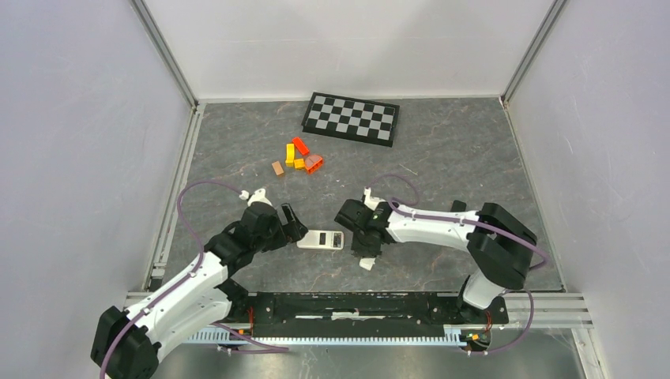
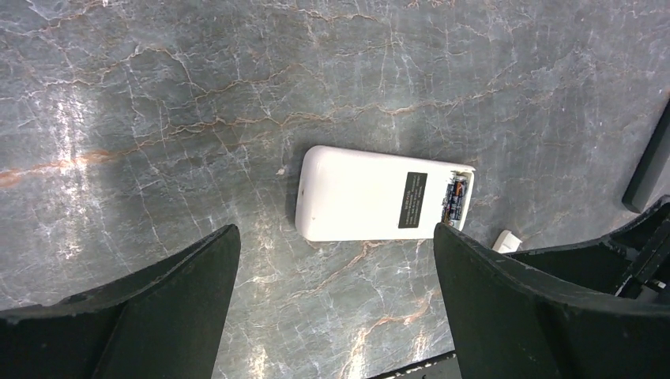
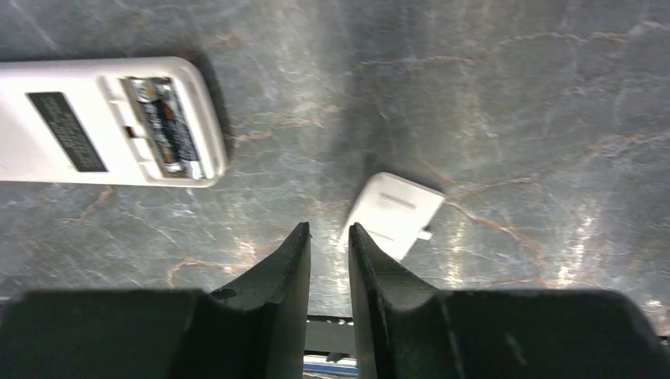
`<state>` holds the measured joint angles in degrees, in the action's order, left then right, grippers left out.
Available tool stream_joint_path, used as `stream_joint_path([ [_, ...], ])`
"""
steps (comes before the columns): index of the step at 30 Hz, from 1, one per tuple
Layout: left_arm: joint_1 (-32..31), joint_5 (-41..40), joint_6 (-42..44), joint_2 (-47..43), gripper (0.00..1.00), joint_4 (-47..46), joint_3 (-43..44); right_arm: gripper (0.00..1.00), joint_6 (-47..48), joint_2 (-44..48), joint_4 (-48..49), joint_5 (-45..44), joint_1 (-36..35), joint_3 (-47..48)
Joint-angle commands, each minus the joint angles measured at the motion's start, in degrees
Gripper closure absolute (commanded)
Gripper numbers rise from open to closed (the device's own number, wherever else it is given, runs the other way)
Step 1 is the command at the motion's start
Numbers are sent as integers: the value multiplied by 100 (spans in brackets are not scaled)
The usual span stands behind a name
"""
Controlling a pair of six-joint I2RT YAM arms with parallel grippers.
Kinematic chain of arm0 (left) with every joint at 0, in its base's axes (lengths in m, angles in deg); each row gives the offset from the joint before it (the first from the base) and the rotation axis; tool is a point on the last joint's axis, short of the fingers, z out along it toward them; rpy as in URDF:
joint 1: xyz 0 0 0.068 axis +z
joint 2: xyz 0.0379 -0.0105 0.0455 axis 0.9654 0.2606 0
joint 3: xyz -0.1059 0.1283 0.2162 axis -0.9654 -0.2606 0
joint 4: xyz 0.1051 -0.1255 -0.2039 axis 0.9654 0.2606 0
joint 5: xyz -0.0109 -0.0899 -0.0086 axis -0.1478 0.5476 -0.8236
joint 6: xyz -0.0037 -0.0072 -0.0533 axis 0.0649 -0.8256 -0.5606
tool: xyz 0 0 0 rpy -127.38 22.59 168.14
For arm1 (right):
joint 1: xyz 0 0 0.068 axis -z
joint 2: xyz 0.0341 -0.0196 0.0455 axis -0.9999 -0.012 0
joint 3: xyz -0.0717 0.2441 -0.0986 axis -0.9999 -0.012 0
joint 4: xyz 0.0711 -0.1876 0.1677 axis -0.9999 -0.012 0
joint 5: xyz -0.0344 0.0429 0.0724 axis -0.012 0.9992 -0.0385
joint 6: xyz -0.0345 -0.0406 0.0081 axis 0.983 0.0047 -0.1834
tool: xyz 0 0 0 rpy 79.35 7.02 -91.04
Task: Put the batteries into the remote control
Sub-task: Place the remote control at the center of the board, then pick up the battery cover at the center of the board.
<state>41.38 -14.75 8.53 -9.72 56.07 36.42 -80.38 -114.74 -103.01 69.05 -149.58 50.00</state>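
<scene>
Bright, even light from above fills the top view, with short soft shadows. The table (image 2: 71,158) carries pale glare at left in the left wrist view; the left gripper looms dark and soft-edged, probably out of focus.

- The top external view looks down from high above the near edge of the table (image 1: 466,158), far enough back to take in its whole surface.
- The left wrist view faces steeply down, close over the remote control (image 2: 371,193).
- The right wrist view sits nearer still, low beside the remote control's open end.
- All three views share the remote control and the loose battery cover (image 3: 395,213).
</scene>
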Motion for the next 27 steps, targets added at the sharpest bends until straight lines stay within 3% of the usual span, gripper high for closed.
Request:
stream_joint_path([
  [1, -17, -205, 336, -97, 3, -23, 186, 73, -228, -338, -483, 75, 32, 581],
  [5, -18, -194, 345, -125, 3, -151, 119, 80, -333, -624, -1041, 199, 94, 861],
  [11, -22, -197, 360, -61, 3, -328, 62, 80, -359, -791, -1548, 14, 131, 1322],
  [27, -16, -163, 417, 64, 2, -445, 80, 78, -345, -1095, -1339, 287, 336, 1172],
])
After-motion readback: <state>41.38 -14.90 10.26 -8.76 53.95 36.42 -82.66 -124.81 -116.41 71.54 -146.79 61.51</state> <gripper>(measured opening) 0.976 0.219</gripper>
